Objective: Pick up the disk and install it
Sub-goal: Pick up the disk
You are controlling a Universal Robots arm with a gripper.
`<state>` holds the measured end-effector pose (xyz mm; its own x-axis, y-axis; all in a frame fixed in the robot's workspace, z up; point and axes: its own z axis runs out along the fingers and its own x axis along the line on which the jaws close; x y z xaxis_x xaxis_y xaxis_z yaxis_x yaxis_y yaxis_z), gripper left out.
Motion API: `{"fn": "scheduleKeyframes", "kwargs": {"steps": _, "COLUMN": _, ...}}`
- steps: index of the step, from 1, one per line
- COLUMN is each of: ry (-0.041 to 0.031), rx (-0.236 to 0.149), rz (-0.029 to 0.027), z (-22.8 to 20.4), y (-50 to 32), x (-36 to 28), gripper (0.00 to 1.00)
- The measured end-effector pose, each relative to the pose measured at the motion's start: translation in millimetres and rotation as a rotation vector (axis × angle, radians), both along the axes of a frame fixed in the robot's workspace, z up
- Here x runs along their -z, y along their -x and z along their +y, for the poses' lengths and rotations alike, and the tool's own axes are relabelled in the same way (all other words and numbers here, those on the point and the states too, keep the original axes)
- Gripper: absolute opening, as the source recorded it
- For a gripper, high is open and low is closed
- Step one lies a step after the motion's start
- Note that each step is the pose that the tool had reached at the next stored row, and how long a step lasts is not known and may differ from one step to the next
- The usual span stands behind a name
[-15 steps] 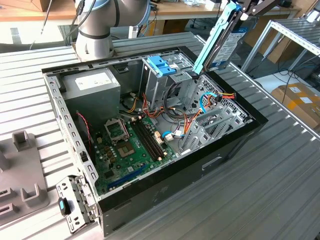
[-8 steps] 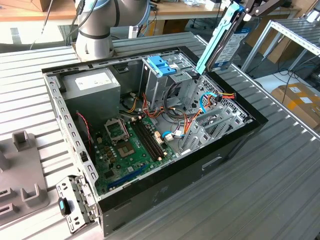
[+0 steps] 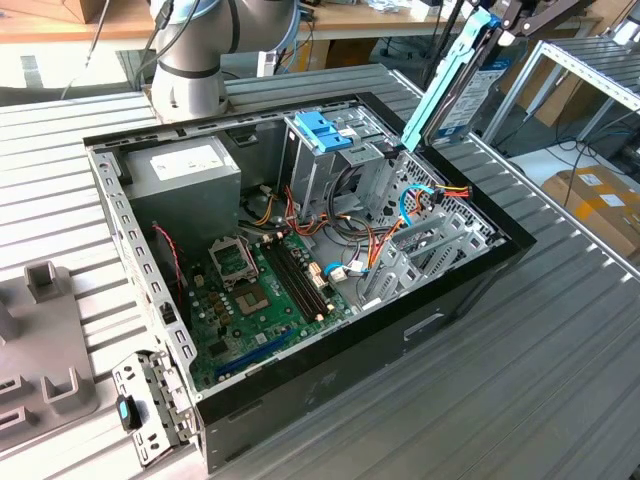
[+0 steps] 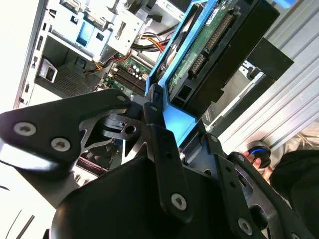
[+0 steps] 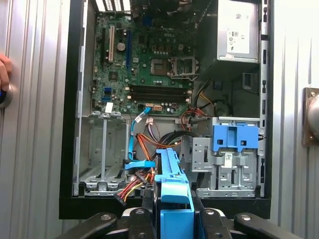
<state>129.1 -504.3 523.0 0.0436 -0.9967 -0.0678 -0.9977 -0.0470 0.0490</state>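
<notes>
Black pincer (image 5: 173, 195) links sit closest in both wrist views, clamped on the blue side rails of the disk (image 3: 447, 85), which hangs steeply tilted in the air above the rim of the computer case (image 3: 400, 335) on its drive-bay side. Ribbed worktop (image 3: 560, 340) carries the case, with open slats running along the exterior view's right and near edge. Inside, the power supply (image 3: 185, 168) fills a far corner. The drive cage (image 3: 335, 165) with its blue handle (image 3: 322, 128) stands beside an open bay (image 5: 102, 149), with orange and blue cables (image 5: 144, 144) crowding the gap between.
</notes>
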Motion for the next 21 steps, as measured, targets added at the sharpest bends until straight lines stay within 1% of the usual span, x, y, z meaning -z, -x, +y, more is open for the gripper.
{"fn": "scheduleKeyframes", "kwargs": {"steps": 2, "ry": 0.0000, "rx": 0.000, "rz": 0.0000, "z": -3.5, "y": -3.1, "x": 0.1, "gripper": 0.37}}
{"fn": "scheduleKeyframes", "kwargs": {"steps": 4, "ry": -0.0001, "rx": 0.000, "rz": 0.0000, "z": -7.1, "y": -4.1, "x": 0.2, "gripper": 0.37}}
{"fn": "scheduleKeyframes", "kwargs": {"steps": 6, "ry": 0.0001, "rx": 0.000, "rz": 0.0000, "z": -9.7, "y": -4.6, "x": 0.2, "gripper": 0.37}}
{"fn": "scheduleKeyframes", "kwargs": {"steps": 7, "ry": 0.0000, "rx": 0.000, "rz": 0.0000, "z": -12.4, "y": -5.0, "x": 0.2, "gripper": 0.37}}
{"fn": "scheduleKeyframes", "kwargs": {"steps": 9, "ry": 0.0000, "rx": 0.000, "rz": 0.0000, "z": -15.2, "y": -5.4, "x": 0.3, "gripper": 0.37}}
{"fn": "scheduleKeyframes", "kwargs": {"steps": 10, "ry": 0.0000, "rx": 0.000, "rz": 0.0000, "z": -17.4, "y": -5.6, "x": 0.3, "gripper": 0.37}}
{"fn": "scheduleKeyframes", "kwargs": {"steps": 11, "ry": 0.0000, "rx": 0.000, "rz": 0.0000, "z": -20.6, "y": -6.0, "x": 0.3, "gripper": 0.37}}
{"fn": "scheduleKeyframes", "kwargs": {"steps": 14, "ry": 0.0001, "rx": 0.000, "rz": 0.0000, "z": -27.1, "y": -6.9, "x": 0.4, "gripper": 0.37}}
{"fn": "scheduleKeyframes", "kwargs": {"steps": 21, "ry": 0.0002, "rx": 0.000, "rz": 0.0000, "z": -37.5, "y": -8.0, "x": 0.4, "gripper": 0.37}}
